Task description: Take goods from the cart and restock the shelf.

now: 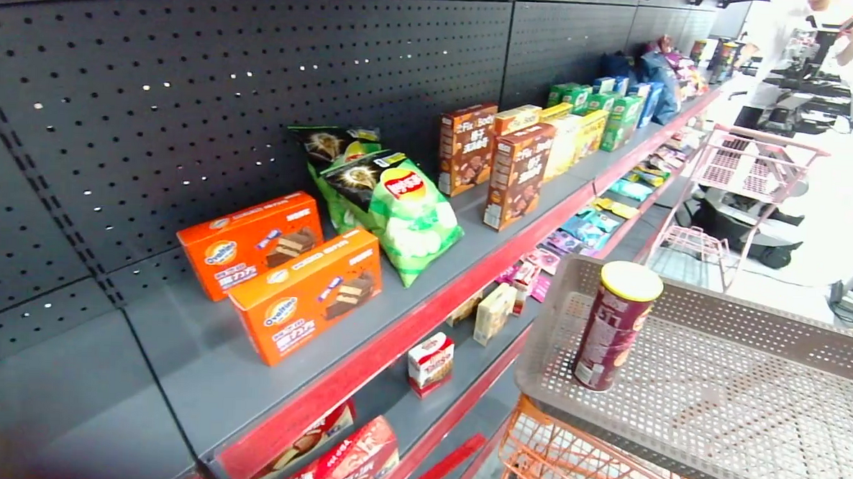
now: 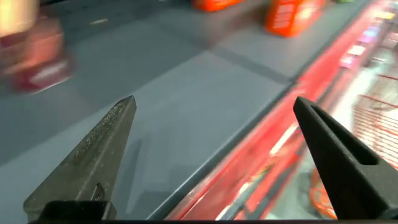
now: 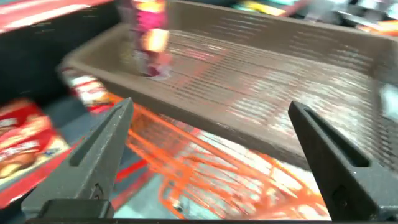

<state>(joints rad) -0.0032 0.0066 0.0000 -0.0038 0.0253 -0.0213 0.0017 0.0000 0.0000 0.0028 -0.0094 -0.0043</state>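
Close by, the left gripper point(image 2: 212, 102) has its two fingers wide apart with nothing between them, over a bare grey part of the shelf point(image 1: 199, 345). The right gripper point(image 3: 211, 106) is wide apart and holds nothing too, near the brown basket point(image 1: 751, 383) on top of the orange cart point(image 1: 575, 469). A tall red can point(image 1: 615, 327) with a yellow lid stands straight up in the basket, and farther along the shelf are orange boxes point(image 1: 309, 292), green chip bags point(image 1: 399, 209) and brown boxes point(image 1: 517, 173).
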